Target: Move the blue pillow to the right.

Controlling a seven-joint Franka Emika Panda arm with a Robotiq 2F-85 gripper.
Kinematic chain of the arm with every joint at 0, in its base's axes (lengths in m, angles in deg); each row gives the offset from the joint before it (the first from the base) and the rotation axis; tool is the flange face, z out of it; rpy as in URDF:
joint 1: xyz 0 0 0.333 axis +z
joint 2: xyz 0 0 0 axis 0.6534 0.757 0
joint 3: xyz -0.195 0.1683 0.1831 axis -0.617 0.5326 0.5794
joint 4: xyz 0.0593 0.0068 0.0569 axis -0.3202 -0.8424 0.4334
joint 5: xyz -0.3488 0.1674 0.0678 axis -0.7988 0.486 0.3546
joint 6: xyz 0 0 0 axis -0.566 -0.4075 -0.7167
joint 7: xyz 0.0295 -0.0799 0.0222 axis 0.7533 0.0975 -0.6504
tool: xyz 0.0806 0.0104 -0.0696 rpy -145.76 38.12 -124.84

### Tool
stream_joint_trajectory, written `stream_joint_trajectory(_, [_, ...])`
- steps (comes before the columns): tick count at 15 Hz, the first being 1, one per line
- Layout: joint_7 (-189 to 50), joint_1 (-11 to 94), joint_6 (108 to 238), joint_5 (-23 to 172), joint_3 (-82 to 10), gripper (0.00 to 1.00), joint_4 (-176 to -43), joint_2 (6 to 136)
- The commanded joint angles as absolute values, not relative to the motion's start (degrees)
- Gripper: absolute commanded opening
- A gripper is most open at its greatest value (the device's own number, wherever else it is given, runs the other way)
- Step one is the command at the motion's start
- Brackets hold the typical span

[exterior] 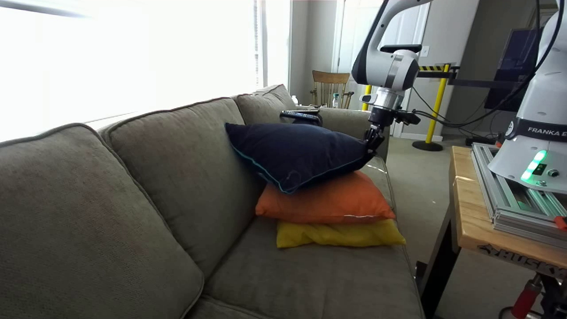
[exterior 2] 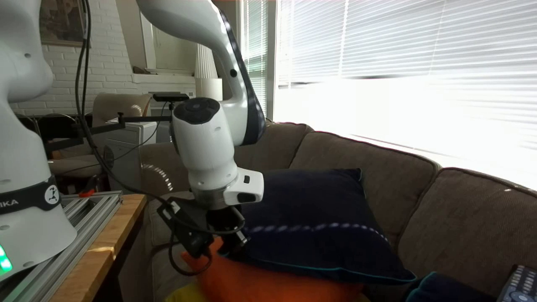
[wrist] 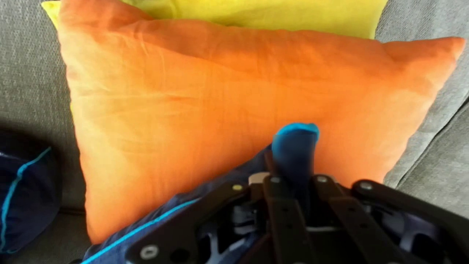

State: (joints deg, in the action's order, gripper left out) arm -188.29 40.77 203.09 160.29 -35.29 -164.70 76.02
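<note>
The blue pillow (exterior: pixel 297 150) rests tilted on top of the orange pillow (exterior: pixel 328 199), its far side against the sofa back. Light-blue piping runs along its edge, and it is also visible in an exterior view as a large dark square (exterior 2: pixel 310 209). Under the orange pillow lies the flat yellow pillow (exterior: pixel 341 233). My gripper (exterior: pixel 373 142) is at the blue pillow's corner on the side toward the robot base. In the wrist view the jaws are shut on that corner, which pokes out between the fingers as a navy tip (wrist: pixel 295 150) over the orange fabric (wrist: pixel 220 110).
The sofa seat (exterior: pixel 310 279) extends in front of the pile, with back cushions (exterior: pixel 168 168) behind. A remote (exterior 2: pixel 520 285) and another dark blue piece with light-blue piping (wrist: pixel 25 198) lie near the pile. The wooden robot table (exterior: pixel 469 221) stands across from the sofa.
</note>
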Motion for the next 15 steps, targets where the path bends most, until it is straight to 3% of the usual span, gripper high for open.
stream_joint_trajectory(1, [-181.26,41.07,201.12,149.16,-38.49,0.03,-170.52,66.03])
stream_joint_trajectory(8, [-167.73,40.75,193.74,125.50,-44.73,0.03,-172.85,53.20])
stream_joint_trajectory(15, [-157.04,34.18,183.00,107.65,-44.09,0.03,-170.19,38.31])
